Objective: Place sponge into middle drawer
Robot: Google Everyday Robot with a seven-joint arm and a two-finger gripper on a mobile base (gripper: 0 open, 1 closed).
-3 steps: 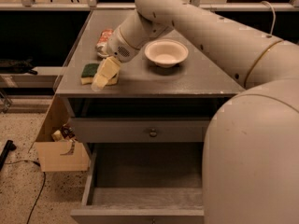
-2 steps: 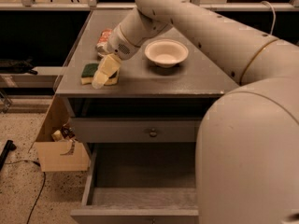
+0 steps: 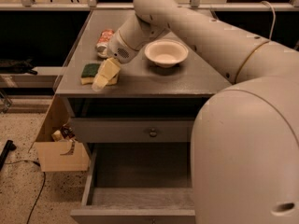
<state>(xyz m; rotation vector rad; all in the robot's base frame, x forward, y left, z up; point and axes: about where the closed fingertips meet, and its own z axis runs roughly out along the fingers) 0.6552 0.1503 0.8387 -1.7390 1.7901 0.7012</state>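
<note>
The sponge [image 3: 89, 72], dark green on top over pale yellow foam, lies flat at the front left of the grey counter [image 3: 159, 80]. My gripper [image 3: 104, 76] points down right beside the sponge's right end and overlaps it in view. I cannot tell whether it touches the sponge. The middle drawer [image 3: 140, 197] is pulled out low in front of the cabinet, and its pale grey floor is bare where it shows. My arm's large near part hides the drawer's right side.
A white bowl [image 3: 166, 53] stands mid-counter to the right of the gripper. A red-orange soda can [image 3: 104, 41] lies behind the sponge. A shut drawer front with a round knob [image 3: 153, 132] sits above the open drawer. A cardboard box [image 3: 58, 148] stands on the floor at the left.
The gripper has dipped very slightly beside the sponge. The near part of my arm takes up a little more of the right side. The sponge has not moved.
</note>
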